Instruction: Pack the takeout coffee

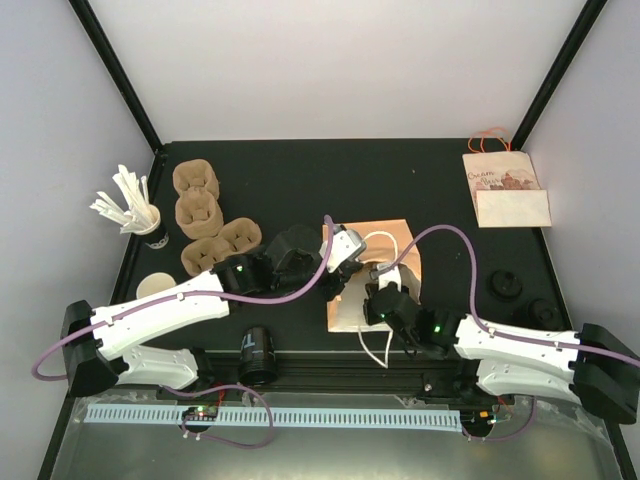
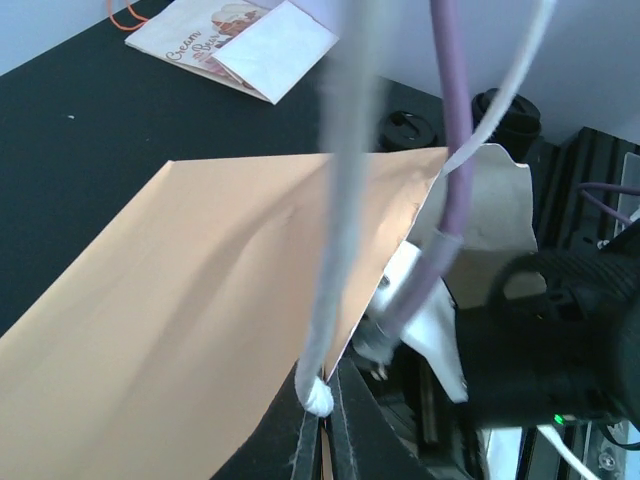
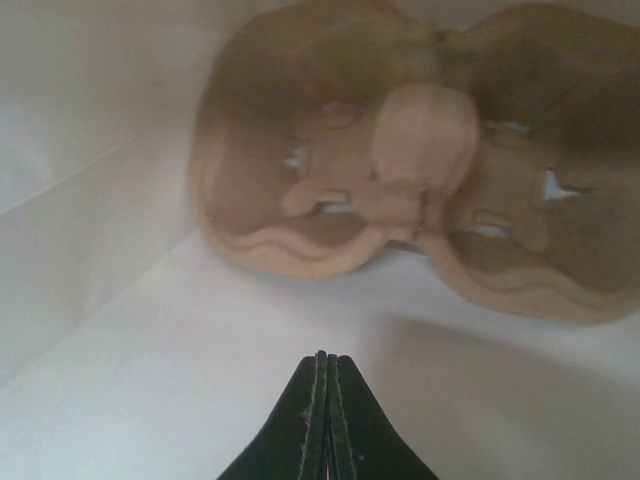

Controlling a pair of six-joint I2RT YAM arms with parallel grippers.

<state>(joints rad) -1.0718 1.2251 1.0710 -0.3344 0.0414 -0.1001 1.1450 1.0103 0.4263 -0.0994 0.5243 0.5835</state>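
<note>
A brown paper bag [image 1: 395, 230] lies on its side in the middle of the table, its mouth toward the arms. My left gripper [image 2: 325, 395] is shut on the rim of the bag [image 2: 200, 280], right at the knot of its white rope handle [image 2: 340, 200], and holds that edge up. The right gripper [image 3: 328, 355] is shut and reaches inside the bag, over its white inner wall. A pulp cup carrier [image 3: 420, 170] lies in the bag just beyond its fingertips, apart from them. A black cup [image 1: 257, 355] lies on its side at the front edge.
Two more pulp carriers [image 1: 197, 213] sit at the back left beside a cup of white stir sticks [image 1: 140, 215]. A cream lid [image 1: 155, 287] lies near the left arm. Black lids [image 1: 505, 285] are at the right, a printed paper bag [image 1: 505, 188] at the back right.
</note>
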